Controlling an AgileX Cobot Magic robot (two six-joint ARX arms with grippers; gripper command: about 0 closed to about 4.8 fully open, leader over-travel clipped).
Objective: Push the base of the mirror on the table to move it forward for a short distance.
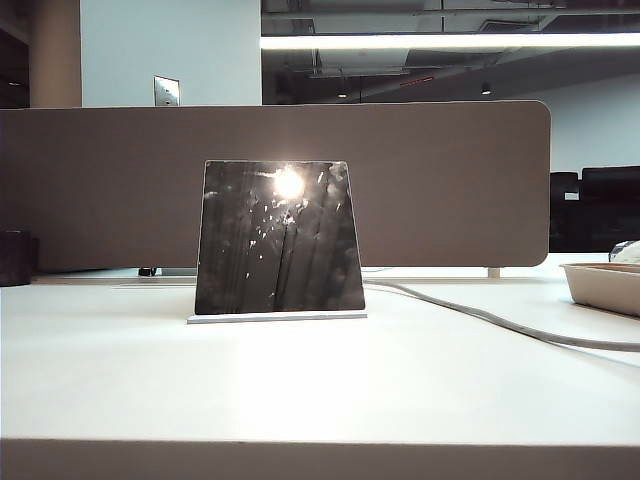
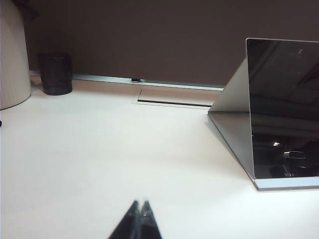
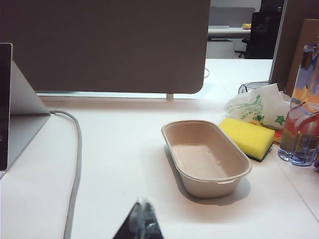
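The mirror (image 1: 279,238), a dark smudged glass panel with a bright glare spot, leans back on its thin white base (image 1: 277,318) in the middle of the white table (image 1: 320,390). No arm shows in the exterior view. In the left wrist view the mirror (image 2: 284,107) and the base (image 2: 286,183) lie well off to one side of my left gripper (image 2: 141,204), which is shut and empty over bare table. My right gripper (image 3: 143,203) is shut and empty too, with the mirror's edge (image 3: 5,107) far off to its side.
A grey cable (image 1: 500,322) runs from behind the mirror to the right. A beige paper tray (image 3: 207,157), a yellow sponge (image 3: 247,138), a plastic bag and bottles sit at the right. A brown partition (image 1: 275,185) stands behind. A dark cup (image 2: 56,73) is at far left.
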